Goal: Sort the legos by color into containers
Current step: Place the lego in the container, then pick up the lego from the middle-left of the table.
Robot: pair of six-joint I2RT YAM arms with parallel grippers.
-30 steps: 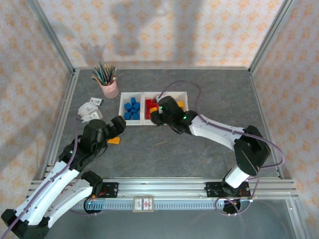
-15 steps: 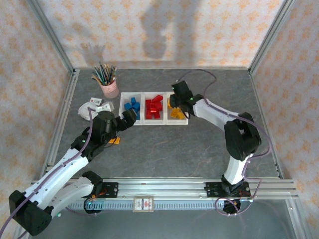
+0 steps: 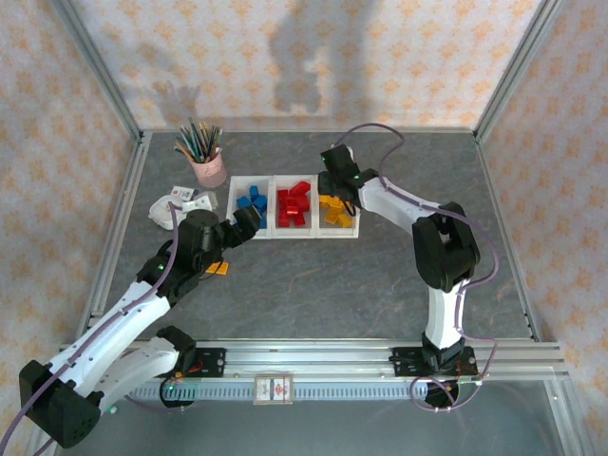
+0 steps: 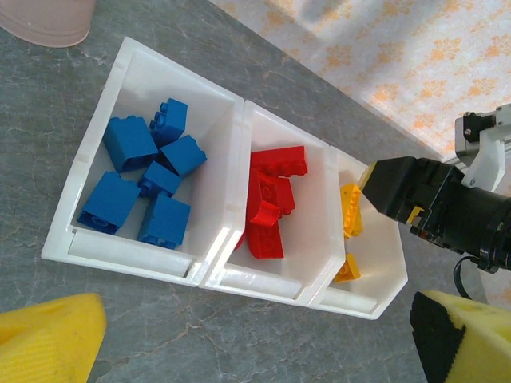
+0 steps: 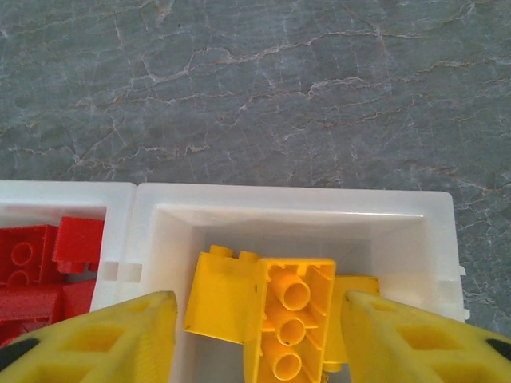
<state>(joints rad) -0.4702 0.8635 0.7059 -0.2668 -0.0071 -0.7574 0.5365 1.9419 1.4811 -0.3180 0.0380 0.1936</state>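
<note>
Grey marbled counter (image 3: 380, 275) carries the three joined bins (image 3: 294, 231). A second ago your right claw (image 5: 255, 302) sat over the red bin (image 3: 294, 205), mid-frame in the overhead view, with something yellow at its tip. Now it hangs over the yellow bin (image 5: 415, 231) with fingers apart, and the yellow brick (image 5: 291, 319) lies loose inside, so that drop looks done. Your left claw (image 4: 255, 339) has come up beside the blue bin (image 4: 120, 76), spread wide and holding nothing. One orange-yellow piece (image 3: 218, 269) sits on the counter left of centre — probably your next pick.
</note>
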